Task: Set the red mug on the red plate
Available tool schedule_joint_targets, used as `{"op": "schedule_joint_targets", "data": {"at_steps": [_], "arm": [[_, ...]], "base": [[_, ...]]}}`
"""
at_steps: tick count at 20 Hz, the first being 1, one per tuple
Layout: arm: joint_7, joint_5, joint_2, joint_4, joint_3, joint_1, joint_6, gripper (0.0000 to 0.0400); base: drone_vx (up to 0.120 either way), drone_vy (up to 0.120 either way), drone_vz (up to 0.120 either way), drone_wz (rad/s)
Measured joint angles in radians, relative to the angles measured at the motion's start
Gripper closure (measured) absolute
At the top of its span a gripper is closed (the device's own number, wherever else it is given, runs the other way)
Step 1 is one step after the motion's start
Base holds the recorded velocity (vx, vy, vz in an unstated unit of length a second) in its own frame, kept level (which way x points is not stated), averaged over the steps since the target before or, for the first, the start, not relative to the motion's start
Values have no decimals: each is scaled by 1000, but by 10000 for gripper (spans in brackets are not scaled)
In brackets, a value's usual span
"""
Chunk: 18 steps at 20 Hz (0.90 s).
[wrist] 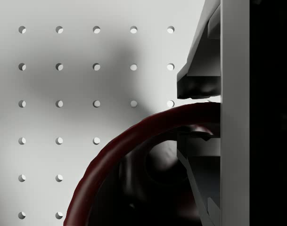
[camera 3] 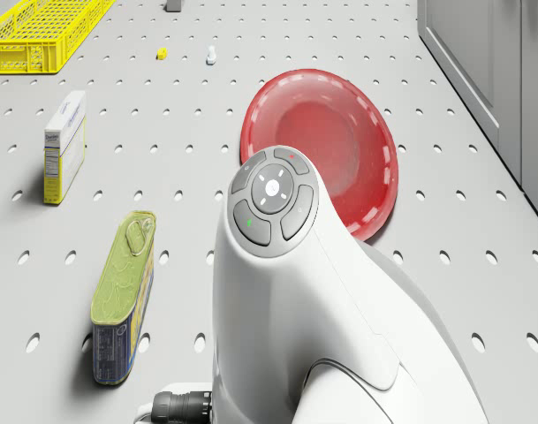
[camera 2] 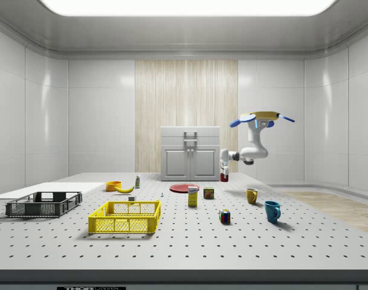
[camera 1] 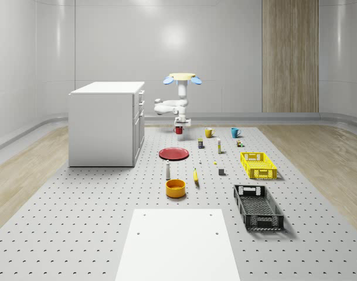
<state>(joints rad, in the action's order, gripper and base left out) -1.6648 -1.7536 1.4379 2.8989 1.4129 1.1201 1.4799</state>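
The mug's [wrist: 134,165] dark red rim curves right under the wrist camera, mouth up, axis upright, the fingers [wrist: 200,84] clamped on its wall; the gripper [camera 1: 179,128] holds it clear of the perforated table [camera 1: 78,222], toward the far edge beside the cabinet [camera 1: 105,123]; the drone [camera 2: 260,118] hovers above, arm hanging below; the plate [camera 3: 326,132] lies flat on the table, nearer the middle, well apart from the mug; a tin [camera 3: 123,296] lies near it.

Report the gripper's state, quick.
Gripper: shut on the red mug, lifted off the table beyond the red plate; drone hovers above.
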Motion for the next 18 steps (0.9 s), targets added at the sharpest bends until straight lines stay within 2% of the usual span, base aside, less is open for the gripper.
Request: {"op": "schedule_joint_targets", "data": {"at_steps": [4, 8, 13, 16, 18], "arm": [[-2, 5, 11, 0, 2, 2, 10, 300], [-3, 9, 21, -1, 4, 4, 19, 300], [-5, 14, 33, -1, 6, 5, 30, 300], [-6, 16, 39, -1, 7, 7, 37, 300], [-6, 18, 44, -1, 8, 7, 41, 300]], "base": [[120, -40, 0, 0], [120, -110, 0, 0], [120, 0, 0, 0], [120, -93, 0, 0], [120, 0, -80, 0]]}}
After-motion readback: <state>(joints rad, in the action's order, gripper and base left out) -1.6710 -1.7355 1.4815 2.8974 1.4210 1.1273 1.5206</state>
